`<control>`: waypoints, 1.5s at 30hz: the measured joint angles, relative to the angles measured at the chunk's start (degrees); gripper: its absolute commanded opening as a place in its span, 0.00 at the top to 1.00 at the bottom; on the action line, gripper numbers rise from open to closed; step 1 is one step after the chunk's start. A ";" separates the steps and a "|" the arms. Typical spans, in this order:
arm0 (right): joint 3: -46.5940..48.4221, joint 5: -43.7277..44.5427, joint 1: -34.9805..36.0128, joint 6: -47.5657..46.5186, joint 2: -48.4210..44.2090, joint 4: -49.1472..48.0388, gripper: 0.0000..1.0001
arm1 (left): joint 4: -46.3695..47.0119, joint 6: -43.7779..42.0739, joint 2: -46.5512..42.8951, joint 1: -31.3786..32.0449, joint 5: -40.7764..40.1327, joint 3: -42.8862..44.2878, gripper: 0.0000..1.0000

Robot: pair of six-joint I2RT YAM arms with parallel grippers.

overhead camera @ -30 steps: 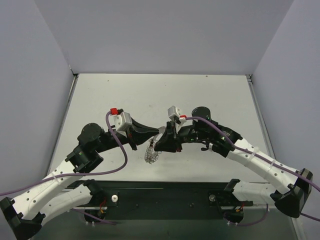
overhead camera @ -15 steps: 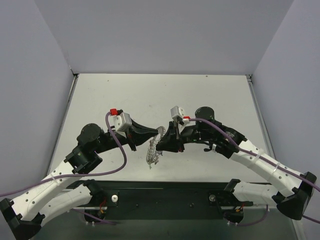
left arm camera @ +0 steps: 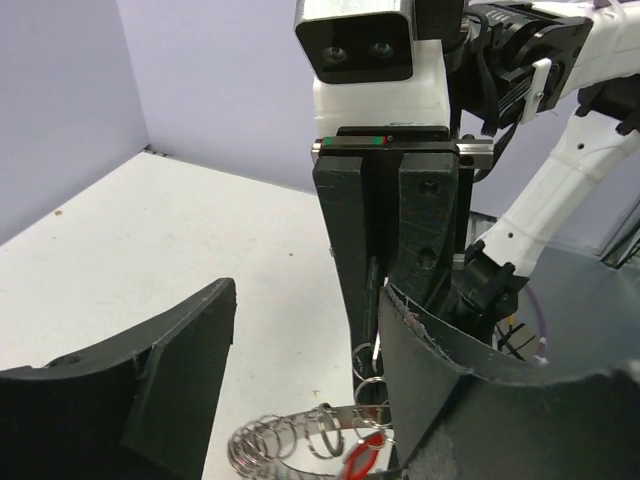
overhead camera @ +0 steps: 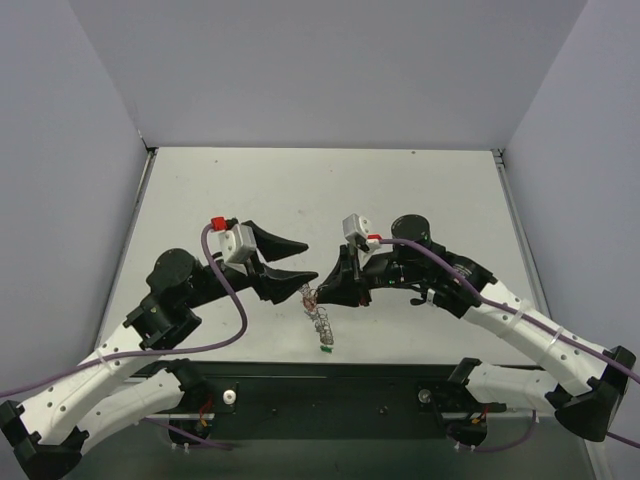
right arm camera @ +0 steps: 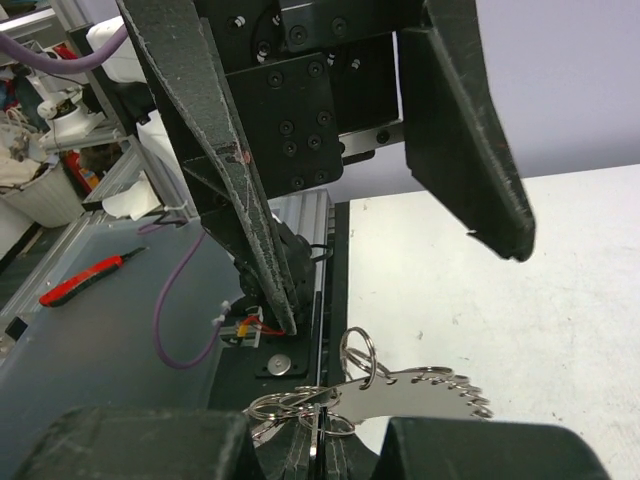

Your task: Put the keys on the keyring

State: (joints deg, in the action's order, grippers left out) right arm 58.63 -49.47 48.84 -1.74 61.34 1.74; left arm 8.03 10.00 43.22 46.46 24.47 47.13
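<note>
Room: plain lilac-grey walls (overhead camera: 320, 70) around pale matte white bench (overhead camera: 400, 190) | left claw (overhead camera: 311, 260) released | right claw (overhead camera: 313, 295) clenched on dangling silver wire keyring (overhead camera: 320, 322)

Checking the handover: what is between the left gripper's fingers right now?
The shut right gripper and the keyring it holds, seen in the left wrist view between the open left gripper's fingers.

Table (overhead camera: 320, 190): flat, off-white, matt surface, enclosed by plain walls (overhead camera: 320, 70) on three sides. A black base plate (overhead camera: 330, 395) runs along its near edge. One small dark speck (overhead camera: 298, 212) sits mid-surface. The keyring (overhead camera: 318, 322) hangs well clear of the surface.
</note>
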 measured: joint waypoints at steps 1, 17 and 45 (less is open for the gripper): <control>0.00 0.00 0.02 0.00 0.00 0.09 1.00 | -0.02 -0.09 -0.07 -0.02 -0.20 0.00 0.28; 0.00 1.92 0.70 0.00 0.00 0.26 1.00 | -13.53 -3.72 0.44 0.00 -0.35 9.44 0.44; 4.52 16.37 0.70 7.32 5.90 1.03 1.00 | -44.33 -2.99 14.01 2.95 -6.62 26.97 0.57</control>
State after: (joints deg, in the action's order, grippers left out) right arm 63.16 -33.10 49.54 5.58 67.24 2.76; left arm -36.29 7.01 57.23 49.41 17.85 74.11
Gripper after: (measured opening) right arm 0.077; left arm 0.439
